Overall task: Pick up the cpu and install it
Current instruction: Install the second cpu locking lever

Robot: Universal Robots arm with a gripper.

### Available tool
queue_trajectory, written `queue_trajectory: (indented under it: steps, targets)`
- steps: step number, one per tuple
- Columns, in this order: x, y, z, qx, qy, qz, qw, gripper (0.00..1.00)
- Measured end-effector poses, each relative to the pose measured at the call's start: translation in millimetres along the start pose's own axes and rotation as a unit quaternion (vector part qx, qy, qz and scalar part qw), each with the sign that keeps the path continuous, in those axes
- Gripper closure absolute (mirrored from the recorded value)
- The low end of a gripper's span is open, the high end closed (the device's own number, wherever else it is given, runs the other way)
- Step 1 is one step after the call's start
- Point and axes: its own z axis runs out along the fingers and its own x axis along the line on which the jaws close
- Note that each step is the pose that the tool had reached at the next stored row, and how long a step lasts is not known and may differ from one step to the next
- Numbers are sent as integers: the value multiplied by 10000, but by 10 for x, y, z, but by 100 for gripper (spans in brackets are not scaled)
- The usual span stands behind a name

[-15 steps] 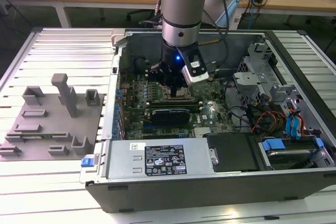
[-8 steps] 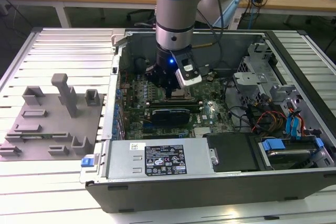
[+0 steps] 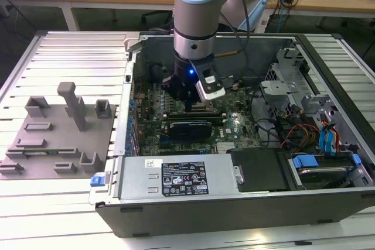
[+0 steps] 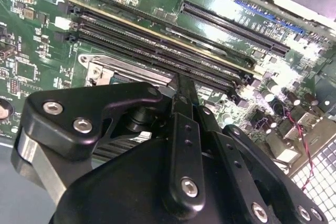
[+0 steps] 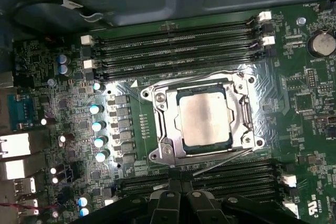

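The cpu (image 5: 203,115), a flat square chip with a silvery-grey top, lies flat inside the metal socket frame (image 5: 158,99) on the green motherboard (image 5: 63,103). The frame's bracket lies down around it. In the exterior view my gripper (image 3: 188,108) is down inside the open computer case (image 3: 176,209), over the motherboard. Its black fingers come together in both wrist views, gripper (image 4: 181,81) and gripper (image 5: 181,183), with nothing between them. It sits just off one edge of the socket, above the memory slots (image 4: 157,51), apart from the cpu.
A grey plastic tray (image 3: 53,139) with upright posts lies on the slatted table at the exterior view's left. Inside the case are a black card (image 3: 187,128), drive cages (image 3: 293,80), coloured cables (image 3: 293,133) and a power supply (image 3: 176,177). Case walls ring the board.
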Motion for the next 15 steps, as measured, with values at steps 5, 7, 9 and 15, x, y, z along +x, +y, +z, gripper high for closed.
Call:
queue_trajectory:
  steps: [5, 7, 9, 15]
  targets:
    - [75, -11, 56, -77, 9, -6, 10000, 89]
    - [103, -16, 75, -125, 14, -7, 9999, 89]
    - [116, -22, 114, -176, 21, -11, 9998, 89]
    - [115, -25, 192, -305, 40, -16, 9995, 89]
